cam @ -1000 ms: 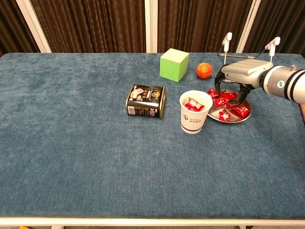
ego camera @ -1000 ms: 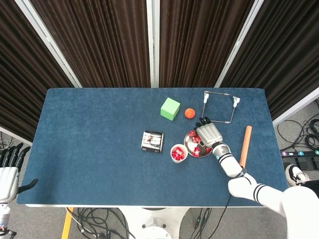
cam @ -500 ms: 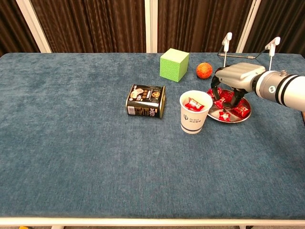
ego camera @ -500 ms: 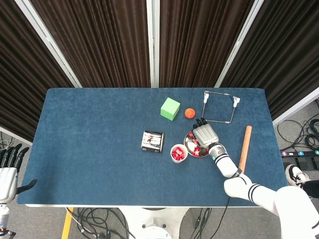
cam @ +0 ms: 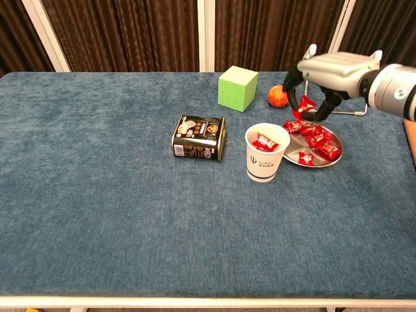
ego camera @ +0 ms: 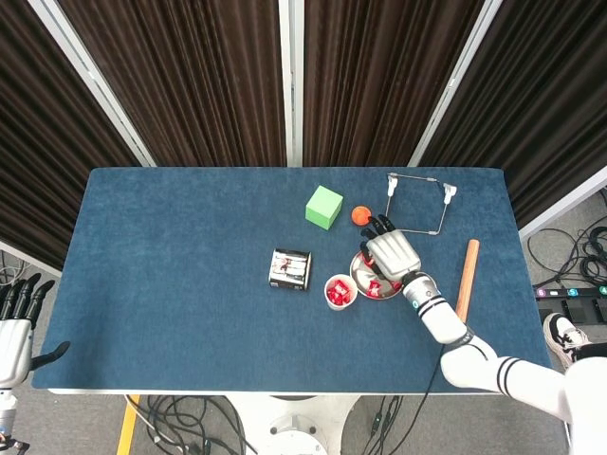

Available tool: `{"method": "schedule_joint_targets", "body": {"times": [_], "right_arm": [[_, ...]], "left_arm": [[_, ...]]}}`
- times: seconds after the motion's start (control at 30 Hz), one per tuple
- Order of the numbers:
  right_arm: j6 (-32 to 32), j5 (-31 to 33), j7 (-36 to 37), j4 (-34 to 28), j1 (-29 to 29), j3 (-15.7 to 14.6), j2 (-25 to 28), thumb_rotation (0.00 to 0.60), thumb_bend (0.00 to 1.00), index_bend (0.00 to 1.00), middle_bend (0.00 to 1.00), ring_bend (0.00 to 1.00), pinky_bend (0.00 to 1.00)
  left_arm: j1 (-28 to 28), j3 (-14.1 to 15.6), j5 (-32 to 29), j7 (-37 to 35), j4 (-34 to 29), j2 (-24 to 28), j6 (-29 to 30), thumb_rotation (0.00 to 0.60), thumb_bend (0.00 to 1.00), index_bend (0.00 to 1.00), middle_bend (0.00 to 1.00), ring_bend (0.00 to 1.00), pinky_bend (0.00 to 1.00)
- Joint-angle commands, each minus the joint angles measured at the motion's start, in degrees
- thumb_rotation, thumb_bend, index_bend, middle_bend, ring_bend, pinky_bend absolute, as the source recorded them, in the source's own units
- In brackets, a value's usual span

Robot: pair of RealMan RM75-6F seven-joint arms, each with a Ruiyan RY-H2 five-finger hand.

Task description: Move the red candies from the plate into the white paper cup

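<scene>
A silver plate (cam: 313, 165) with several red candies (cam: 317, 138) sits right of the white paper cup (cam: 266, 161), which has red candies (cam: 264, 142) inside. My right hand (cam: 323, 73) hovers above the plate's far edge and pinches one red candy (cam: 305, 104) under its fingers, clear of the plate. In the head view the right hand (ego camera: 390, 252) covers part of the plate (ego camera: 357, 272), next to the cup (ego camera: 340, 291). My left hand (ego camera: 17, 318) hangs off the table's near left corner, fingers spread and holding nothing.
A black can (cam: 199, 137) lies on its side left of the cup. A green cube (cam: 238, 88) and an orange ball (cam: 278, 95) stand behind it. A wire frame (ego camera: 417, 204) stands behind the plate, and a wooden stick (ego camera: 468, 278) lies to its right.
My right hand dipped its fingers into the plate, then rose and drew back with one red candy pinched. The left hand stayed still.
</scene>
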Motion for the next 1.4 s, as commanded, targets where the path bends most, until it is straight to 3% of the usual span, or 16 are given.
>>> {"method": "schedule_joint_targets", "body": {"times": [0.03,0.43,0.6,0.77,0.9,1.07,1.4], "right_arm": [[2.5,-5.0,5.1,-9.9,-1.1,0.7,6.1,0.6,0.36,0.58,0.22,0.0,0.0],[-0.7,-6.0,5.4,-11.8,0.0,-1.6,4.2,0.6,0.36,0.51,0.2,0.0,0.0],[-0.4,-6.3,5.5,-11.4,-0.1,-1.7,3.7,0.6,0.34,0.37,0.19,0.0,0.0],[1.1,-5.6,5.7,-10.7,-0.9,-1.1,4.9,0.6,0.24,0.27,0.19,0.0,0.0],[1.6,-3.5,6.2,-8.8,-1.7,-0.5,5.9,0.6,0.22,0.28,0.19,0.0,0.0],[-2.0,-0.8,4.9,-4.8,-1.6,-2.0,5.3,0.6,0.24,0.35,0.18,0.0,0.0],[-5.2,-4.2,2.4,2.4,-0.6,-5.9,0.3,0.6,0.28,0.41,0.17,0.0,0.0]], "left_arm": [[-0.1,-0.1,0.1,0.2,-0.3,0.1,0.0,0.6,0.0,0.16,0.14,0.08,0.09],[0.3,0.2,0.2,0.2,-0.4,0.0,0.4,0.6,0.0,0.16,0.14,0.08,0.09],[0.5,0.3,0.1,0.0,0.0,-0.2,0.3,0.6,0.0,0.16,0.14,0.08,0.09],[0.5,0.2,0.0,-0.2,0.3,-0.3,0.4,0.6,0.0,0.16,0.14,0.08,0.09],[0.5,0.2,0.1,-0.3,0.2,-0.3,0.4,0.6,0.0,0.16,0.14,0.08,0.09],[0.5,0.1,0.2,-0.2,0.3,-0.3,0.4,0.6,0.0,0.16,0.14,0.08,0.09],[0.4,0.1,-0.1,0.8,-0.5,0.0,0.2,0.6,0.0,0.16,0.14,0.08,0.09]]}}
